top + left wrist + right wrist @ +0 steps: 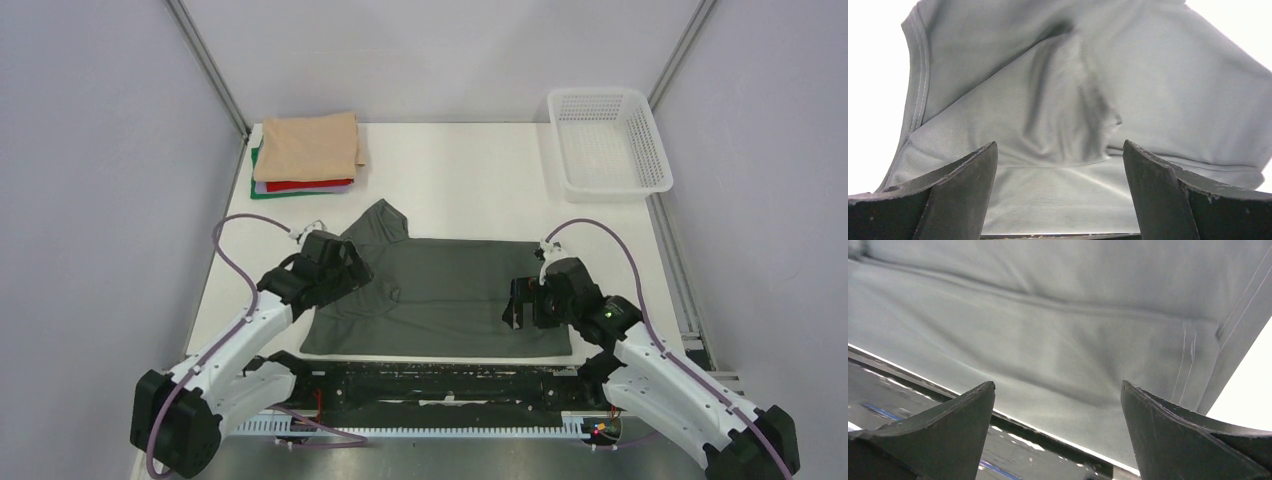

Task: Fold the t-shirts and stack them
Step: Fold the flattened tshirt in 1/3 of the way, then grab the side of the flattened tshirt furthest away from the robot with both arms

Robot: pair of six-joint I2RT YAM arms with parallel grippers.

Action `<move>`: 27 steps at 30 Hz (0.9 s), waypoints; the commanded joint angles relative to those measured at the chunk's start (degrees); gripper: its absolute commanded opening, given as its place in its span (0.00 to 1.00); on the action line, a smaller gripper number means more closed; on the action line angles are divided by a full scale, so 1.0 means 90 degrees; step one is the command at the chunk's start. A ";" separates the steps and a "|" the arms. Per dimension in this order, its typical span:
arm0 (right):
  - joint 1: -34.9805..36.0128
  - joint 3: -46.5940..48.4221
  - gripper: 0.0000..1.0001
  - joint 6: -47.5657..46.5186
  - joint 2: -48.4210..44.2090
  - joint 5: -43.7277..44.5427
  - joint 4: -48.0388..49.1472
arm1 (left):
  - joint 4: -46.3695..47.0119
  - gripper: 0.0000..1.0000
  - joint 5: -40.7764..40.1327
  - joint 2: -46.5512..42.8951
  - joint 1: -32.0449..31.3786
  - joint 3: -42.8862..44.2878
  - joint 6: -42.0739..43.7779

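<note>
Both our left fingers [958, 195] and right fingers [1173, 435] stand released, the charcoal t-shirt [450, 295] lying flat beneath, ungrasped.

A white plastic lattice basket [660, 150] stands upright at the far right corner of the white bench [470, 180], its open side up and its long side running near to far. A black rail [440, 382] runs along the bench's near edge. Pale grey walls [90, 150] close in on the left, right and far sides, with slanting metal posts [208, 65] at the far corners.
</note>
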 commanded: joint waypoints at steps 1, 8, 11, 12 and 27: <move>0.0028 0.0936 0.98 -0.0235 0.0035 0.0421 0.0497 | -0.0106 1.00 -0.0296 -0.0118 -0.0008 0.1071 0.0503; 0.0016 0.1435 0.98 -0.0289 0.0416 0.2082 0.1034 | 0.0149 1.00 -0.0783 0.1467 0.0005 0.2705 0.1133; -0.0118 0.1463 0.98 -0.0341 0.0812 0.2637 0.1341 | 0.0201 1.00 -0.0799 0.2593 0.0074 0.3600 0.1560; -0.0270 0.1514 0.98 -0.0339 0.0999 0.2699 0.1363 | 0.0187 1.00 -0.0827 0.2932 0.0097 0.3871 0.1753; -0.2223 0.1219 0.95 -0.0542 0.2662 0.2483 0.2827 | -0.0882 0.63 -0.0968 0.7577 0.0361 0.7914 0.3388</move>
